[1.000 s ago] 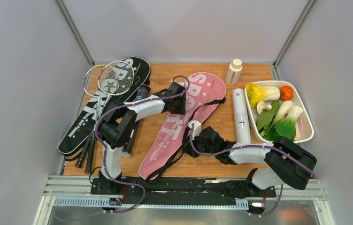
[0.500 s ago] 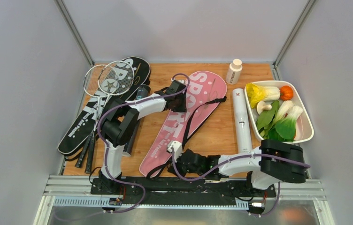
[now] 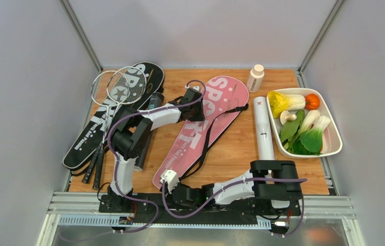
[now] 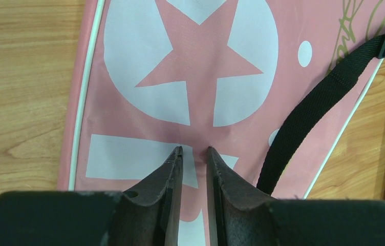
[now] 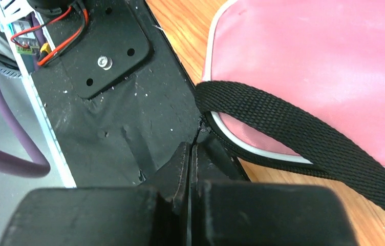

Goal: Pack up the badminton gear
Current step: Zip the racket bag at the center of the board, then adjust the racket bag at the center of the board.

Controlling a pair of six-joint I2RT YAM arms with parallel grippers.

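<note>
Inspection of the bench takes the pink bag as reference. It lies flat and slantwise near the middle, wide end toward the far edge, narrow end at the near edge, "SPORT" lettering upward. A black strap runs along its right side and loops round the narrow end.

Left claw: over the bag's wide half, fingers narrowly apart, both tips touching the pink fabric just below the white circle with the star.

Right claw: at the bag's narrow end, fingers pressed together, tips right at the bag's white-piped edge where the strap meets it, above the black base plate. Whether anything is pinched between them cannot be told.

Left of the pink bag: a black tube, partly hidden by the left arm, then a black bag lying slantwise with two rackets resting on it, heads toward the far edge.

Right of the pink bag: a white tube lying lengthwise, apart from the bag. Beyond it, a white tray of toy vegetables. A small white bottle stands upright just past the bag's wide end, to the right.
</note>
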